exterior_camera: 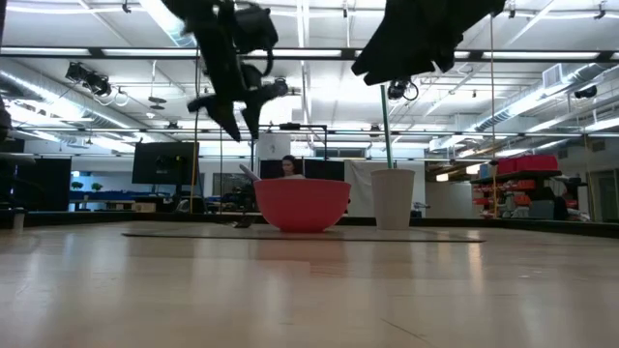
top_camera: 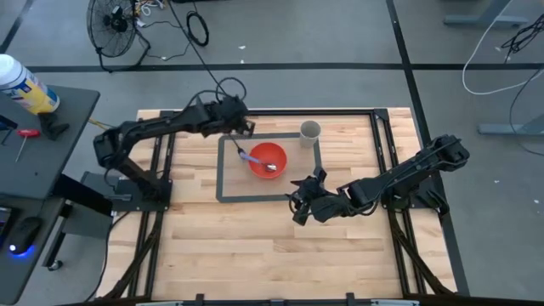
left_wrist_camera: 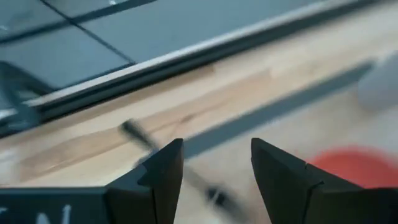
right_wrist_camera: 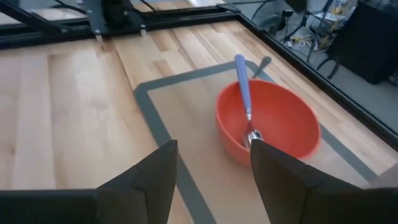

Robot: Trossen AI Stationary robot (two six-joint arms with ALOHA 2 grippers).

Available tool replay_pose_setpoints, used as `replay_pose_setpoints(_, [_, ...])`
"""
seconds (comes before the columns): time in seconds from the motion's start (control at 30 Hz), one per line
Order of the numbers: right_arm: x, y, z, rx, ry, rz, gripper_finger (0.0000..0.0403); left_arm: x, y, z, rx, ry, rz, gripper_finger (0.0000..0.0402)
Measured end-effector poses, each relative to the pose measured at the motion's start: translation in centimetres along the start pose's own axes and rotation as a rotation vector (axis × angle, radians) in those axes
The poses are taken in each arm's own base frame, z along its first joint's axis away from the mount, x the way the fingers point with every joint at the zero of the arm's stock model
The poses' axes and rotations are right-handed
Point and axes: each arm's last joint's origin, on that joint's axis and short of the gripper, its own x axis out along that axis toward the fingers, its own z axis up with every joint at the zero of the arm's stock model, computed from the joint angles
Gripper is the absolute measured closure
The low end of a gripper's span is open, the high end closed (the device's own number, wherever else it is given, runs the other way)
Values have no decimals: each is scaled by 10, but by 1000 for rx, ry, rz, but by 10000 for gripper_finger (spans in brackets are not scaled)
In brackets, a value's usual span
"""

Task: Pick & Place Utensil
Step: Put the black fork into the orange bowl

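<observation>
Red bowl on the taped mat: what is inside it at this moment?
The round red bowl holds a spoon with a blue handle: its metal head lies on the bowl's bottom and the handle leans out over the rim. Nothing else shows inside; the inner near wall is hidden.

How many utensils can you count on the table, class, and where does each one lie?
2. A blue-handled spoon rests with its bowl inside the red bowl, its handle leaning over the rim. A dark one lies at the mat's edge, behind the bowl; none other shows, though the arms could hide something.
</observation>
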Motion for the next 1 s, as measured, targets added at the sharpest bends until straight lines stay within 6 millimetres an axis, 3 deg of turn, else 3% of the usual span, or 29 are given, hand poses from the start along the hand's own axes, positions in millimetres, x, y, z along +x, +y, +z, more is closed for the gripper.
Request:
replay_pose_setpoints(0.17, [0, 2, 2, 30, -9, 44, 198, 43, 18, 10, -232, 0, 13, 208])
replay_pose_setpoints(0.47, [0, 5, 4, 40, -9, 104, 198, 111, 34, -7, -472, 232, 86, 227])
replay_pose_setpoints(0.83, [-3, 9, 4, 41, 0, 158, 198, 119, 26, -20, -578, 314, 115, 230])
replay_pose_setpoints(1.0, [-4, 10, 3, 39, -1, 165, 198, 137, 22, -34, -598, 366, 157, 230])
